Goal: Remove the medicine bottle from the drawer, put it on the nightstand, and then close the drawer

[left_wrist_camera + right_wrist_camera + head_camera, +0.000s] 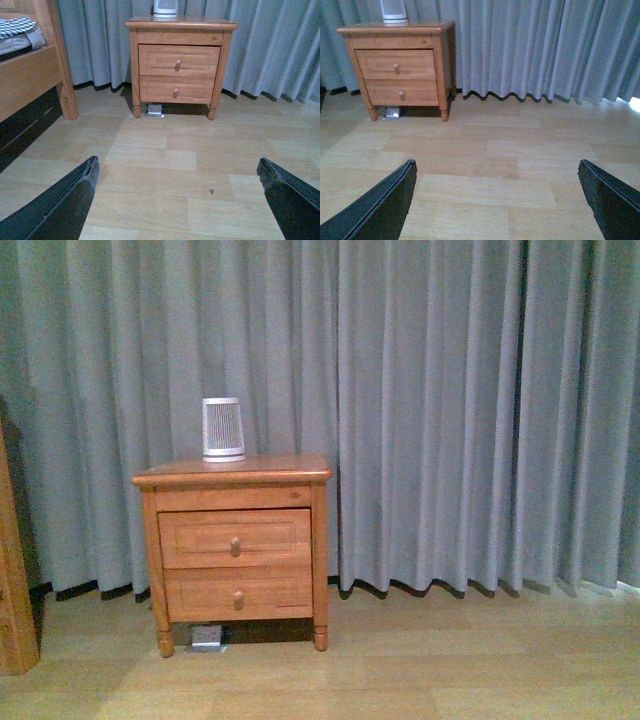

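Observation:
The orange-brown nightstand [232, 472] stands against the grey curtain, left of centre in the front view. Its upper drawer [235, 537] is shut, round knob showing, above a shorter lower drawer [238, 593]. The medicine bottle is hidden. The nightstand [180, 23] and its upper drawer [178, 60] also show far off in the left wrist view, where my left gripper [177, 167] hangs open over bare floor. In the right wrist view the nightstand [395, 27] and drawer [396, 64] sit far away, and my right gripper [497, 167] is open with nothing between its fingers. Neither arm appears in the front view.
A white slatted tapered cylinder [222, 428] stands on the nightstand's top. A small white box [207, 635] lies on the floor under the nightstand. A wooden bed frame [30, 75] with bedding runs along the left side. Wood-plank floor [450, 660] stretches before the nightstand.

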Robot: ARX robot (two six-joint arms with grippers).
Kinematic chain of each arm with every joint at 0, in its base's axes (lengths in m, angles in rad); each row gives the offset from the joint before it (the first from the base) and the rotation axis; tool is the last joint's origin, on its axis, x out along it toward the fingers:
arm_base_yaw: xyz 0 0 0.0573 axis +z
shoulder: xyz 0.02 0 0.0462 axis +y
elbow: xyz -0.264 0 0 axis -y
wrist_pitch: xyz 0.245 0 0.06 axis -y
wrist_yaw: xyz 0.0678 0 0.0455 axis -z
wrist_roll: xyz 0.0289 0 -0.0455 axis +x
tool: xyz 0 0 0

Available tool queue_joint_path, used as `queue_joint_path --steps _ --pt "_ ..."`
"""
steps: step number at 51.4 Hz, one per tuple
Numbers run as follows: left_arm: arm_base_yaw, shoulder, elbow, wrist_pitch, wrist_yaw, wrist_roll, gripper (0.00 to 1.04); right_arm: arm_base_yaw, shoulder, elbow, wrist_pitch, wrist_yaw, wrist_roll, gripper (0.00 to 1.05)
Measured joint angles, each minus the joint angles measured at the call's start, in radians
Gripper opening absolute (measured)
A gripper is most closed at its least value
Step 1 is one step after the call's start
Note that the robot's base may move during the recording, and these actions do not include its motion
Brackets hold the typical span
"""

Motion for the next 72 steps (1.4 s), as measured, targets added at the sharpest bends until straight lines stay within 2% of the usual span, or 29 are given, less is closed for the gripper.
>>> queue_joint_path --steps 72 --pt "0.0 0.0 0.0 0.0 0.0 0.0 0.98 0.0 0.0 0.0 0.0 0.0 0.0 0.98"
